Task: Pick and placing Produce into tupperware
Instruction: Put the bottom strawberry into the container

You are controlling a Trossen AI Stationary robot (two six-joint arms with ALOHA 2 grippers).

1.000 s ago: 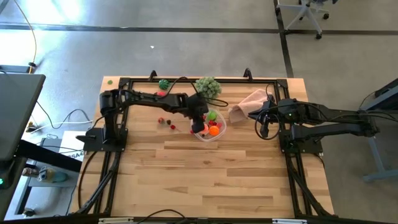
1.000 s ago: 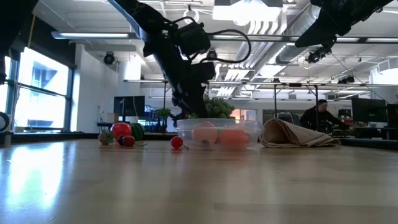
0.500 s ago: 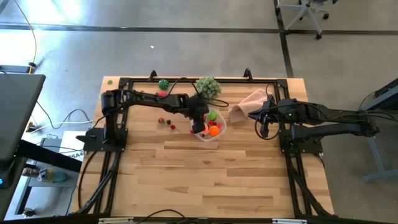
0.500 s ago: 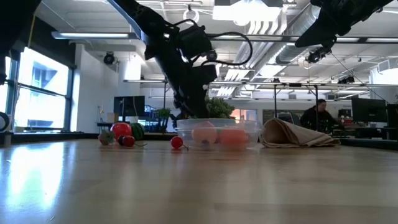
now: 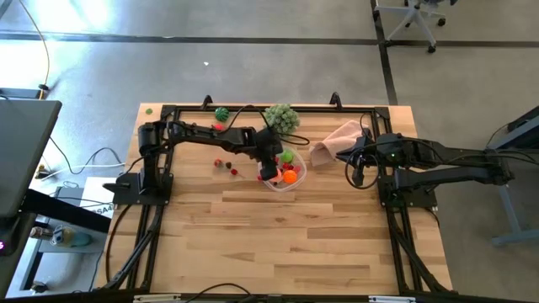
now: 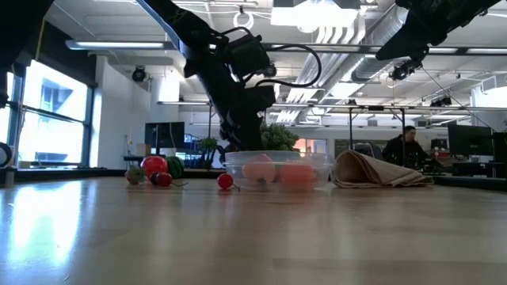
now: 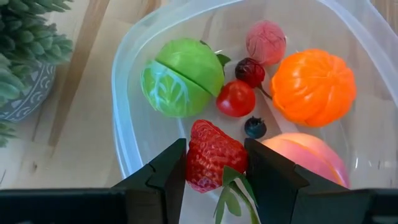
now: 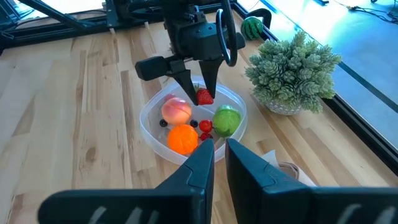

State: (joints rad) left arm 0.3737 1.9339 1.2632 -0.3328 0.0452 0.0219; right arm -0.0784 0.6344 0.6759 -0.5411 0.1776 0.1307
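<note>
The clear round container [image 5: 296,182] stands mid-table, its rim [image 7: 121,93] filling the left wrist view. In it lie a green cabbage [image 7: 181,78], an orange [image 7: 314,87], a peach [image 7: 308,155], a cherry tomato [image 7: 236,99] and small berries. My left gripper [image 5: 269,170] hangs over the container's left side, shut on a red strawberry [image 7: 211,155]. More produce lies on the table to the left [image 5: 227,165] and by the far edge [image 5: 221,114]. My right gripper [image 5: 357,175] waits to the right, its fingers only a narrow gap apart. My left gripper pinches the strawberry's red body [image 7: 202,162] between its two fingers [image 8: 186,79], coming from above and pointing down. The strawberry is lifted clear, just above the container's inside, with its green leaves [image 7: 231,190] toward the wrist.
A pale green leafy ball [image 5: 281,116] in a grey pot stands just beyond the container. A pink cloth [image 5: 337,139] lies bunched between the container and my right gripper. Black frame rails run along the table's left, far and right sides. The near half is bare wood [image 5: 278,244].
</note>
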